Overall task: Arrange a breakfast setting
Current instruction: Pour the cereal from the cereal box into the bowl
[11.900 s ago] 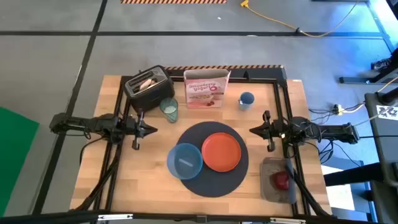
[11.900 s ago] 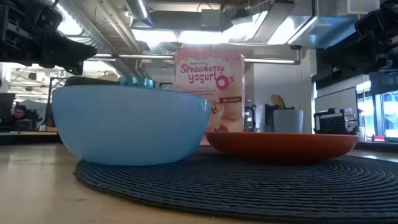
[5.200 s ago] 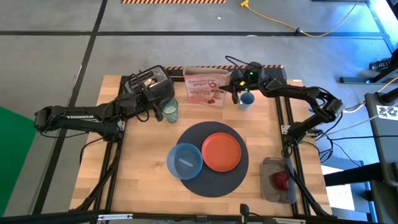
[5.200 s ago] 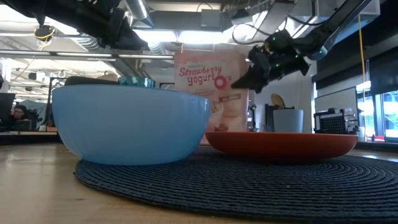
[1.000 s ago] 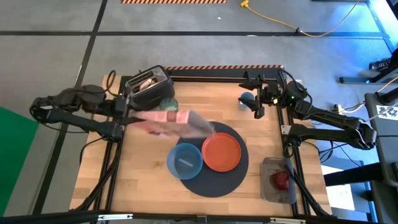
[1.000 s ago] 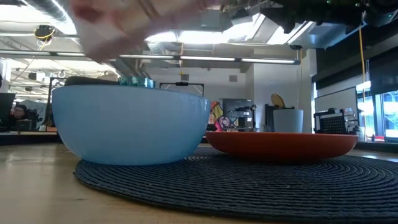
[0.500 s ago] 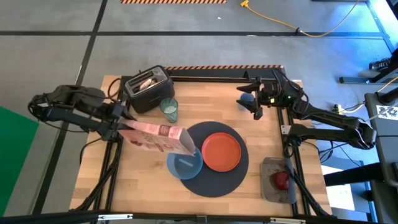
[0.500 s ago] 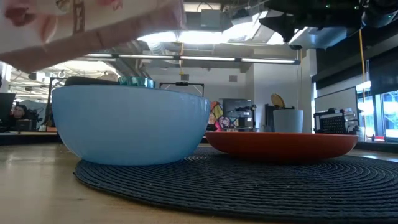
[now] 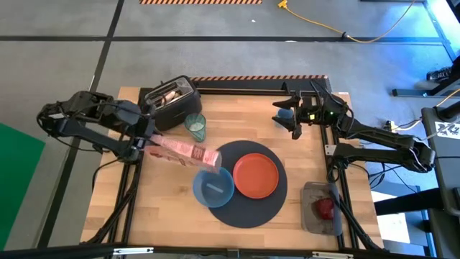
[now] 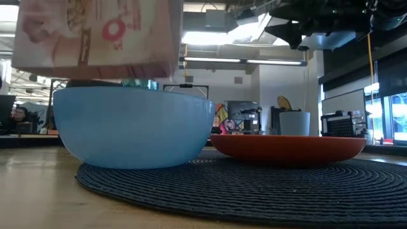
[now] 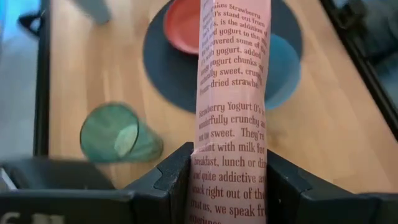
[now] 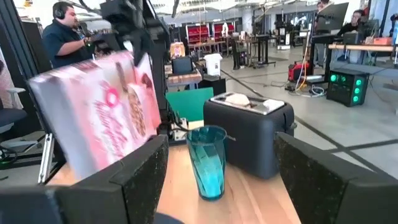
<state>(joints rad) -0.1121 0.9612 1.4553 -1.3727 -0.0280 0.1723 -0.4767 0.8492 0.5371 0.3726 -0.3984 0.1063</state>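
Observation:
My left gripper (image 9: 147, 140) is shut on a pink cereal box (image 9: 185, 152), which reaches out tilted over the blue bowl (image 9: 213, 188). The bowl and the orange plate (image 9: 255, 175) sit on the round dark-grey mat (image 9: 244, 212). The pale-green glass (image 9: 195, 126) stands by the black toaster (image 9: 171, 102), and toast sticks up out of the toaster's slots. The red apple (image 9: 325, 208) lies in a grey tray at the near right. My right gripper (image 9: 295, 121) is open and empty at the far right, near a small blue cup (image 9: 282, 114). I cannot make out the spoon. My left gripper pinches the cereal box's two broad faces between its fingers (image 11: 177, 177), at the end away from the bowl (image 11: 230, 186). The fingers come from the table's left and lie along the box. The box is lifted clear, narrow side up, its far end (image 9: 210, 160) over the bowl's rim.
The grey tray (image 9: 316, 216) lies at the table's near right edge. A black frame (image 9: 259, 80) runs along the far and side edges. People (image 12: 65, 31) sit in the room beyond the table. Bare wood (image 9: 162, 208) shows at the near left.
My left gripper has swung the cereal box from the table's middle toward the near left and lifted it over the blue bowl. The box has turned about its length, from broad face up to narrow side up. My right gripper has risen, moved toward the far side and opened.

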